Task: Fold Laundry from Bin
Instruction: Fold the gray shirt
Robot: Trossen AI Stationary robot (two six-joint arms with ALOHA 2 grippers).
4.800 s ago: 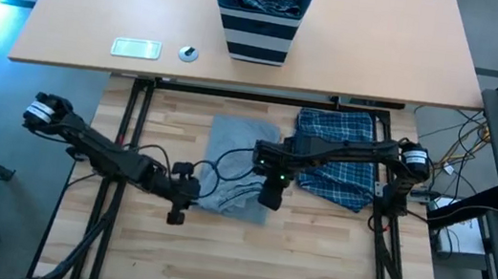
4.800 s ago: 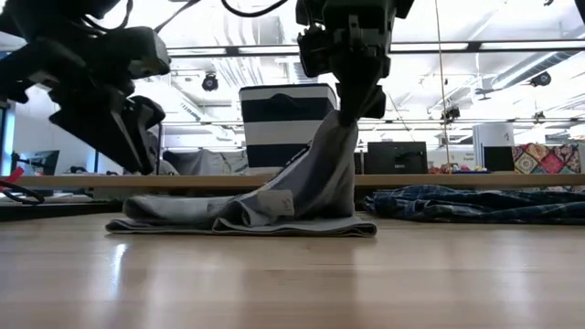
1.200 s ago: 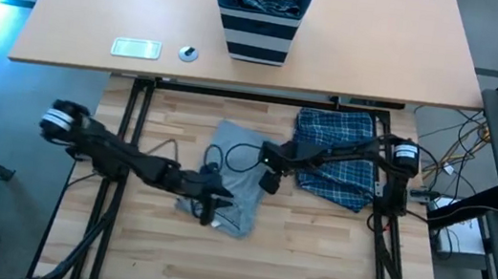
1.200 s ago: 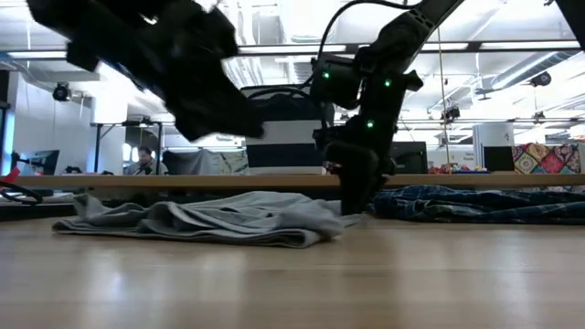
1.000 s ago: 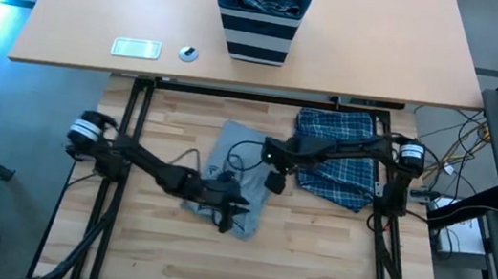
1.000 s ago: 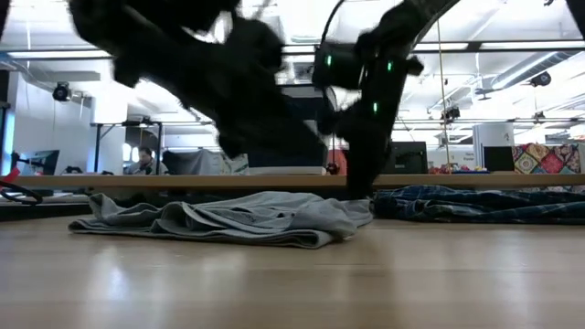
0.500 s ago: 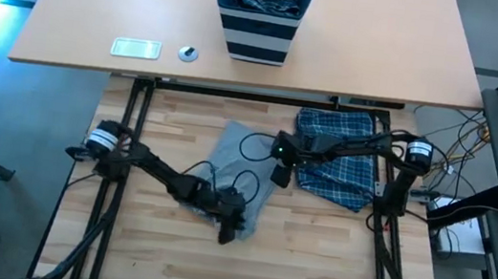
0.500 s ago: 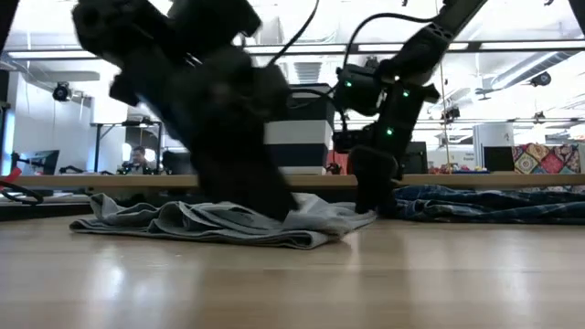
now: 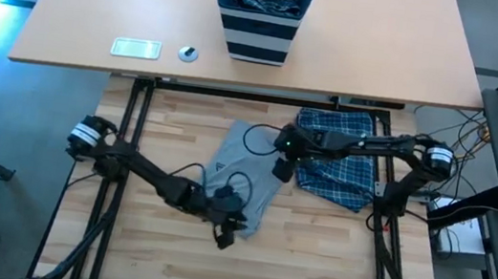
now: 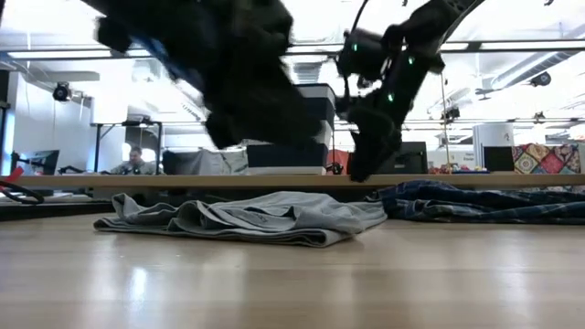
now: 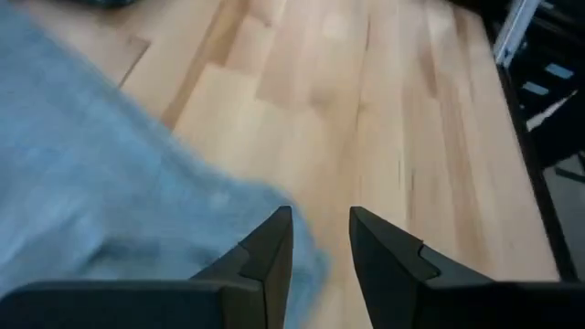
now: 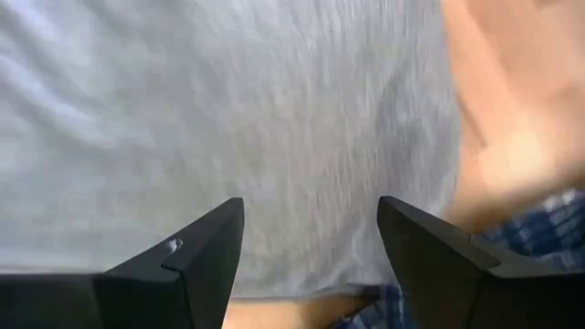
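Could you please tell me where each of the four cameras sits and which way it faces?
High: overhead, looking straight down; both arms, crumpled grey cotton T-shirt.
Low: table height, looking level across; both arms above the shirt.
Left wrist: past open left gripper at wooden table.
Right wrist: past open right gripper onto grey cloth.
All share the T-shirt.

desk [image 9: 83, 12]: stood beyond the wooden worktable [image 9: 310, 263] | pale flat card [image 9: 136, 48]: lay on desk | small round disc [image 9: 188, 53]: just beside card
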